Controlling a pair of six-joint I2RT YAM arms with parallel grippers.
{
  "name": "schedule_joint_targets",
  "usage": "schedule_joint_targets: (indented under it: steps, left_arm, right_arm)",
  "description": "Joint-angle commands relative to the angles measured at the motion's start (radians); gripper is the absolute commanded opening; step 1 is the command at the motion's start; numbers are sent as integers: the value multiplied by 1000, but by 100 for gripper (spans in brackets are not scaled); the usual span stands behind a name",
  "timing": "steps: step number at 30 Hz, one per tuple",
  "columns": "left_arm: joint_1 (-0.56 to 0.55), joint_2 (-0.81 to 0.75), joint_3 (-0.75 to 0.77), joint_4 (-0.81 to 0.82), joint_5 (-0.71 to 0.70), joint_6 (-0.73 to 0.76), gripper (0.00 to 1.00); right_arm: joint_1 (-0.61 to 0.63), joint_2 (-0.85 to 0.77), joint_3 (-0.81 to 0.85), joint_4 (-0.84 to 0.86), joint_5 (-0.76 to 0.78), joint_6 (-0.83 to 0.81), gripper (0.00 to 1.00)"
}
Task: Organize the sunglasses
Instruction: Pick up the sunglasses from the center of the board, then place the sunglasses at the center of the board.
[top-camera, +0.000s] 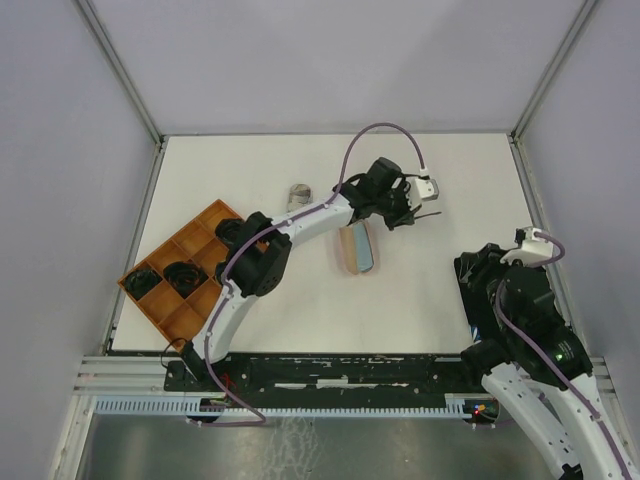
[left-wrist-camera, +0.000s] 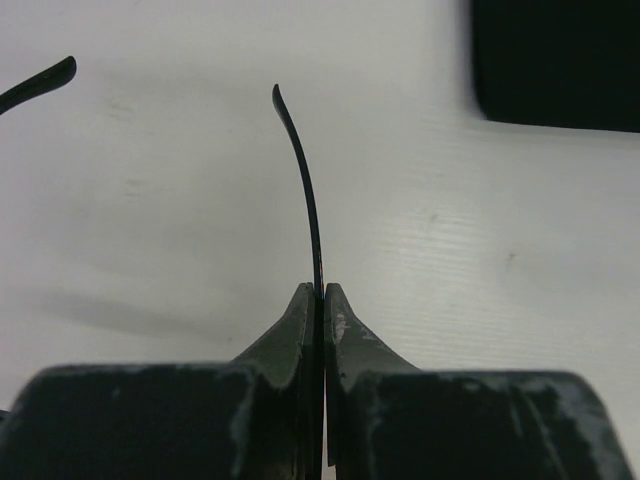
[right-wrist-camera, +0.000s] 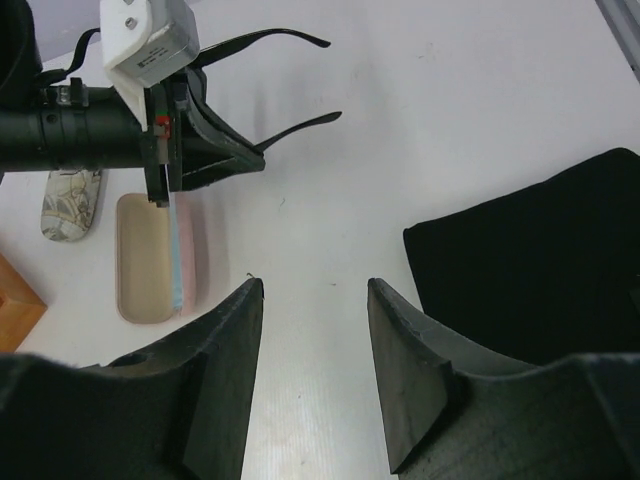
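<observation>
— Where are the sunglasses (left-wrist-camera: 308, 190)?
— Mid-table, just right of the pink case (top-camera: 357, 247). The left gripper (left-wrist-camera: 322, 292) is clamped on one slim arm, which runs straight out from its fingertips, pointing rightward.
— And the right gripper (right-wrist-camera: 315, 290)?
— Jaws apart, holding nothing.

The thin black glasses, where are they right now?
In the top view the glasses are just right of centre, one slim arm pinched in the left tool, right beside the pink case.
</observation>
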Motion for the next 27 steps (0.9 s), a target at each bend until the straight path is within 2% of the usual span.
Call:
schedule_joint_targets:
  steps: [1,6,10,15,19,23,25,27]
  left_arm:
    - [-46,-90,-74,84,66,-98,3]
    - [-79,-127,-150,62,138,-81,3]
    - [-102,-141,-179,-53,173,-3,3]
    - [-156,-188,-273,-98,146,41,5]
    - [-191,-222,-350,-98,144,38,14]
    - [-219,-264,-415,-79,142,16,30]
    - [-222,-288,-451,-46,145,-8,34]
    - [-223,-323,-491,-7,144,-38,45]
  right_arm:
    - [-1,-2,34,-40,58,-20,55]
    - [-1,-21,29,-43,55,-13,55]
    - [-1,-29,29,-45,56,-12,55]
    - [-2,-33,26,-45,54,-9,55]
    - [-1,-27,26,-47,46,-9,56]
    - [-2,-26,27,-45,39,-13,56]
    - [-1,-19,30,-44,34,-23,57]
    - [-1,-7,35,-44,21,-43,58]
